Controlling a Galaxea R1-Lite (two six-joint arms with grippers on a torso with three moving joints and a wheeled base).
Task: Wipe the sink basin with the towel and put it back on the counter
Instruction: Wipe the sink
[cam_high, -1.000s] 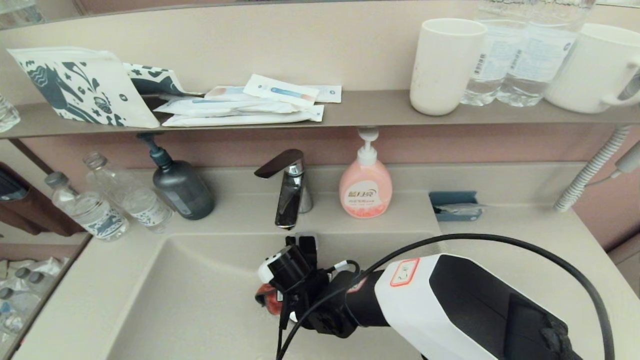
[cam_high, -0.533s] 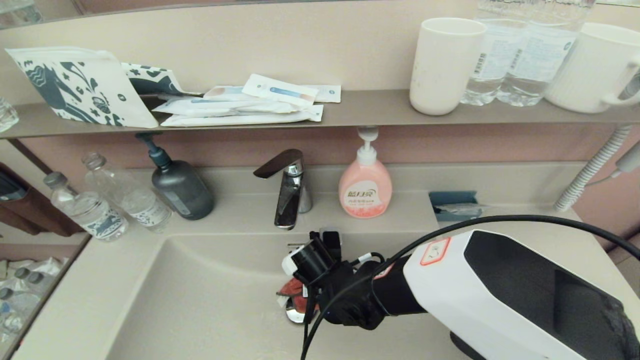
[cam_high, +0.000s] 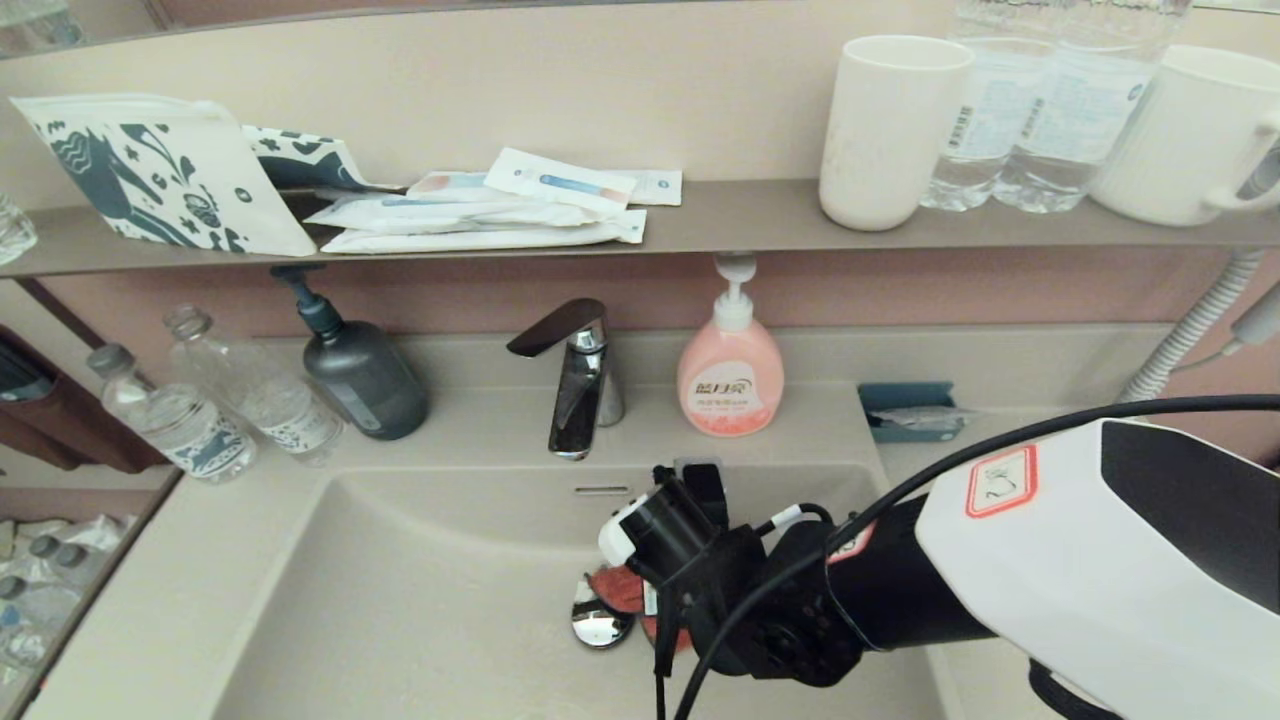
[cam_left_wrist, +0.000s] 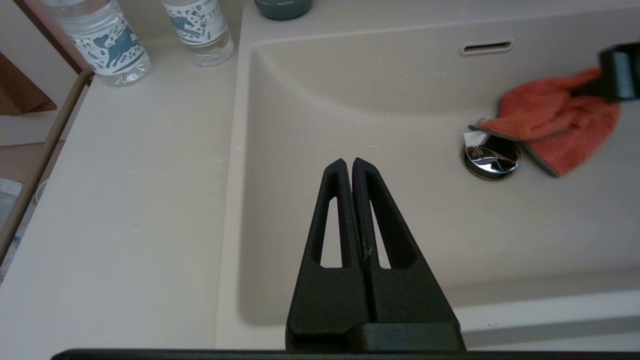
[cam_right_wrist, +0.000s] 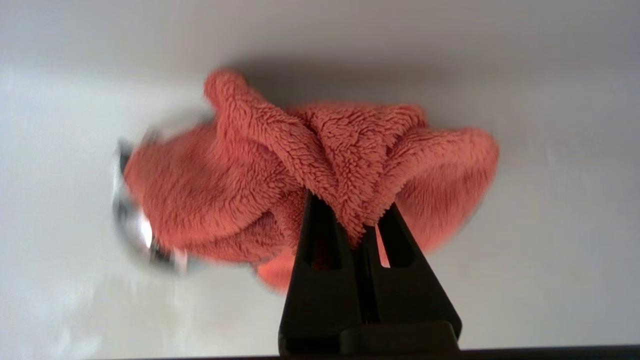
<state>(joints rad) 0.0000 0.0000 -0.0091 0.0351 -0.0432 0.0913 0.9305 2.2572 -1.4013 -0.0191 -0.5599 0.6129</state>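
The orange-red towel (cam_right_wrist: 320, 150) is bunched in my right gripper (cam_right_wrist: 352, 212), which is shut on it and presses it onto the floor of the beige sink basin (cam_high: 400, 600). In the head view only a bit of the towel (cam_high: 620, 590) shows under the right wrist, just right of the chrome drain plug (cam_high: 600, 625). From the left wrist, the towel (cam_left_wrist: 550, 120) lies partly over the drain plug (cam_left_wrist: 491, 161). My left gripper (cam_left_wrist: 348, 162) is shut and empty over the basin's near left part. The counter (cam_high: 190, 570) surrounds the basin.
Behind the basin stand a chrome faucet (cam_high: 575, 390), a pink soap bottle (cam_high: 730, 370), a dark pump bottle (cam_high: 360, 375) and two water bottles (cam_high: 215, 410). A blue tray (cam_high: 910, 410) sits at the back right. The shelf (cam_high: 760, 215) above carries cups and packets.
My right gripper has dragged the towel rightwards across the basin floor, and the drain plug has come into view on its left. Nothing else has moved.
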